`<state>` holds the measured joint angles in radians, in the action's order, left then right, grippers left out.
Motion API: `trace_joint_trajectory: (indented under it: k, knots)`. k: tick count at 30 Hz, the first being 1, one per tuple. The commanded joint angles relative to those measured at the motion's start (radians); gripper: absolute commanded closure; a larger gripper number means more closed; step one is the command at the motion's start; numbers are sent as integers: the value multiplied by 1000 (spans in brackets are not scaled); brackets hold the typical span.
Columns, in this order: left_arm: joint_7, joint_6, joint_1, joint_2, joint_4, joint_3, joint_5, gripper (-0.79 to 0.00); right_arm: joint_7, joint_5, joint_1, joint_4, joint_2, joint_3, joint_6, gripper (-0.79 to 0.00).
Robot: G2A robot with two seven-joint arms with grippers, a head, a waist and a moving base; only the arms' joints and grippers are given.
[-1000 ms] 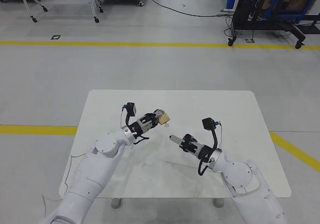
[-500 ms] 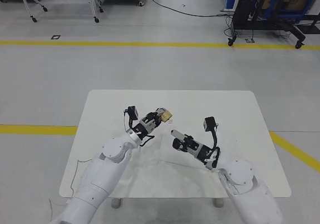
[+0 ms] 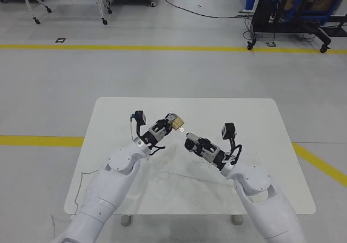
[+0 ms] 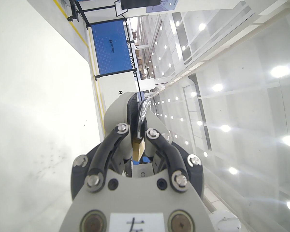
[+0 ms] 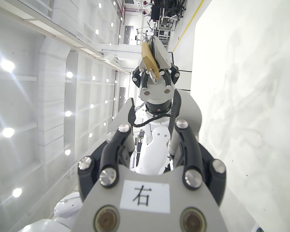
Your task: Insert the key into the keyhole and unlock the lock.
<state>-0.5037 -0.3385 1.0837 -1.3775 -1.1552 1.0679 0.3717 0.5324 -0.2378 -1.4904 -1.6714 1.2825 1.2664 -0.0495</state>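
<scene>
1 brass padlock (image 3: 178, 125) gripped by left hand (image 3: 171, 122); right hand (image 3: 188, 139) spread, just beside.

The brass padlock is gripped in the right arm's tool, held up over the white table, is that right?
Not quite: the brass padlock is gripped in the left arm's tool, held up over the white table. The left wrist view shows it clamped in that tool.

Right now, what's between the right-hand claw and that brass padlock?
The key: in the top view, its small silver head shows between the right gripper and the padlock held by the left gripper.
</scene>
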Motion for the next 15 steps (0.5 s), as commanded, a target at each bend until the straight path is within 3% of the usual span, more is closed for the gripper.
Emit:
trace_joint_trajectory:
  k: [1, 5, 15]
  knots:
    - [0, -1, -2, 0, 1, -1, -15, 0, -15, 14, 1, -1, 0, -4, 0, -292]
    - [-7, 0, -4, -1, 2, -6, -26, 0, -57, 46, 11, 0, 1, -14, -3, -342]
    - [-27, 7, -9, -4, 10, -8, -28, 0, -97, 73, 56, 35, 6, -49, 18, -203]
